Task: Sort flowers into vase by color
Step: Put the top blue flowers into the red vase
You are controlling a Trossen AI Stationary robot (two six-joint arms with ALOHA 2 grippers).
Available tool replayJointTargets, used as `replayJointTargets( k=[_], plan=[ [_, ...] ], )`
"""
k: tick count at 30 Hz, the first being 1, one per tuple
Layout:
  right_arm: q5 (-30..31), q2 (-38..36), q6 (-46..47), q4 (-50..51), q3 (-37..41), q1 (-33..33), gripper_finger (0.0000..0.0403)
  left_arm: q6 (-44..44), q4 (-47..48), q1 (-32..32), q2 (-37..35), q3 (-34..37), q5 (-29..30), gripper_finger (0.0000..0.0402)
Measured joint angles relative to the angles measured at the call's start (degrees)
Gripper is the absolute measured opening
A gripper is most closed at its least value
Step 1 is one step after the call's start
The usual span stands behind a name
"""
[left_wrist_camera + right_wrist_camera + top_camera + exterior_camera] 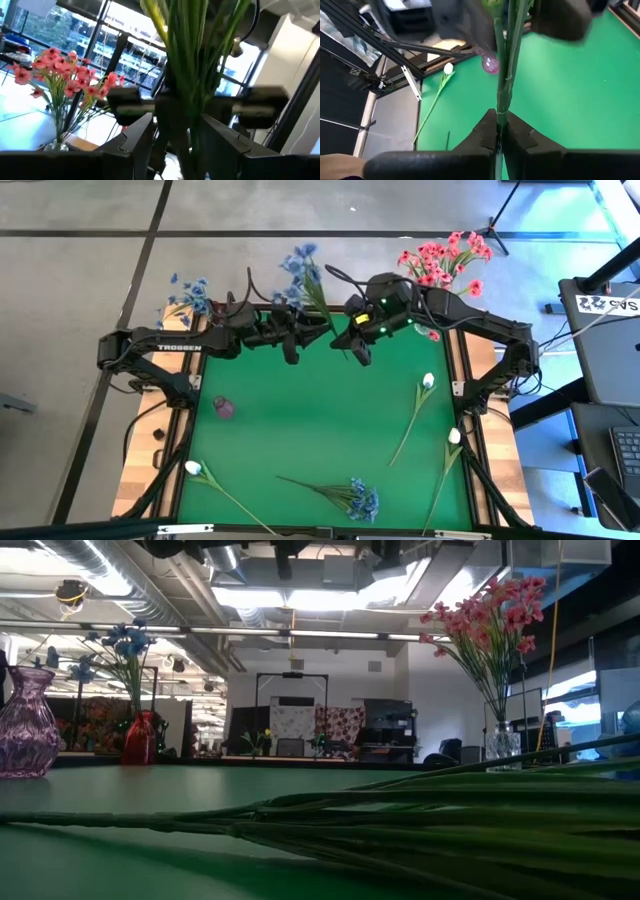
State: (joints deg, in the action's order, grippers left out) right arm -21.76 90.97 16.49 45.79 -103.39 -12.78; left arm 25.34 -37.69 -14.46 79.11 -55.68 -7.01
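Both grippers met at the far edge of the green table, around a blue sprig whose blooms stuck out beyond that edge. The right gripper was pressed together on the lower end of the sprig's green stems, fingertips meeting with the stalks pinched between them. The left gripper sat on the same bundle, its fingers spread to either side of the stems (whether the pads actually touched the stalks could not be told). A pink bunch stood in a clear vase at the far right corner, and a second blue bunch rose from a red vase near the far left corner. A purple glass vase stood empty on the left part of the cloth. On the table lay three white buds on long stems, one at right centre, one just nearer the front right, and one at front left, plus another blue sprig lying flat near the front edge.
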Motion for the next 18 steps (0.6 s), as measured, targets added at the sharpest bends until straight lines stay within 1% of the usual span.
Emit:
replayJointTargets(
  k=[4, 8, 13, 16, 18],
  plan=[
    [0.53, 0.79, -0.14, 0.82, -0.04, 0.00, 0.0011, 0.30, -3.78, 0.44, -0.07, 0.00, -0.93, 0.0150],
    [0.13, 1.03, -0.26, 0.90, -0.02, 0.02, 0.0006, -0.41, -3.99, 0.69, -0.04, 0.00, -0.33, 0.0150],
    [0.18, 1.16, -0.24, 1.61, -0.02, 0.04, 0.0020, -0.38, -4.00, 0.48, -0.04, 0.00, 1.37, 0.0146],
    [0.87, 1.16, -0.27, 2.69, -0.02, 0.04, 0.0021, -0.39, -3.93, 0.44, -0.04, 0.00, 1.60, 0.0123],
    [2.67, 1.16, -0.22, 2.77, -0.02, 0.06, 0.0022, -0.43, -3.73, 0.44, -0.04, 0.00, 2.07, 0.0089]
  ],
)
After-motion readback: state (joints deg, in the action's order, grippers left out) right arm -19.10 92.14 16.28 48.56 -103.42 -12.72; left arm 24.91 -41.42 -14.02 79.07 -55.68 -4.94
